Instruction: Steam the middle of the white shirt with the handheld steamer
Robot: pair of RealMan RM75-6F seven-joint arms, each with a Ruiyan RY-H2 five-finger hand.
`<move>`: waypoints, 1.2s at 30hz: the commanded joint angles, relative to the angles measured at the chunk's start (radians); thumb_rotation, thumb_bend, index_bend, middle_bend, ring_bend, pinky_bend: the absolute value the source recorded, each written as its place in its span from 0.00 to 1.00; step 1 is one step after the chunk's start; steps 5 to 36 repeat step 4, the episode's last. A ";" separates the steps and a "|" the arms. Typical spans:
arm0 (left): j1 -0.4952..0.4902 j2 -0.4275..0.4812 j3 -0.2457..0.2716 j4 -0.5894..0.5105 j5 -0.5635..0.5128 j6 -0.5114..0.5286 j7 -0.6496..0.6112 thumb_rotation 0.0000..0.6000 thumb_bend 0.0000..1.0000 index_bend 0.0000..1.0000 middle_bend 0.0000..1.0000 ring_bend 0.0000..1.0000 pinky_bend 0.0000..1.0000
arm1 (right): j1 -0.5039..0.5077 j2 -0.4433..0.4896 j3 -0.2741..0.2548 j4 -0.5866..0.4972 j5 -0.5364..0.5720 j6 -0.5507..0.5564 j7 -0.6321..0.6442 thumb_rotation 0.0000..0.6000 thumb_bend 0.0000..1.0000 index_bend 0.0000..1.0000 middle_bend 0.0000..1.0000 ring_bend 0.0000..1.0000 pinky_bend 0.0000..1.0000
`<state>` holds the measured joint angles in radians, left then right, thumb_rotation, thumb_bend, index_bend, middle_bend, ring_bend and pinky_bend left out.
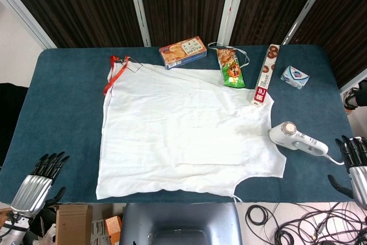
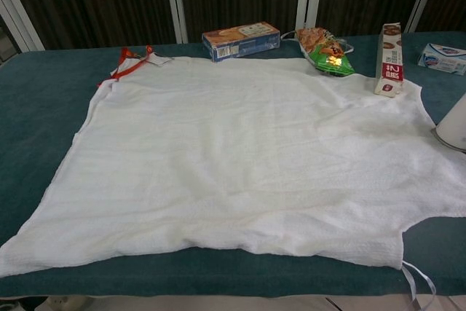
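The white shirt [image 1: 183,130] [image 2: 247,158] lies spread flat across the blue table [image 1: 63,101]. The white handheld steamer [image 1: 297,137] lies on its side at the shirt's right edge, handle pointing right; only its head [image 2: 454,125] shows in the chest view. My right hand [image 1: 354,164] hangs at the table's front right corner, apart from the steamer, fingers spread and holding nothing. My left hand [image 1: 35,185] sits off the front left corner, fingers apart and empty. Neither hand shows in the chest view.
Along the far edge lie a biscuit box [image 1: 182,51], a green snack bag [image 1: 230,68], a long red-and-white box [image 1: 264,76] and a small blue-white pack [image 1: 294,77]. A red hanger clip [image 1: 114,67] sits at the shirt's far left corner. Cables lie on the floor at right.
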<state>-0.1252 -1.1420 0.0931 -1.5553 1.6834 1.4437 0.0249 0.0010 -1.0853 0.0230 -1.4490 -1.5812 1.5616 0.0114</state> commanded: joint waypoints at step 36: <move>0.000 -0.013 -0.002 0.025 0.019 0.019 -0.016 1.00 0.39 0.00 0.00 0.00 0.00 | 0.015 0.005 -0.008 -0.017 0.019 -0.057 0.001 1.00 0.17 0.00 0.03 0.00 0.00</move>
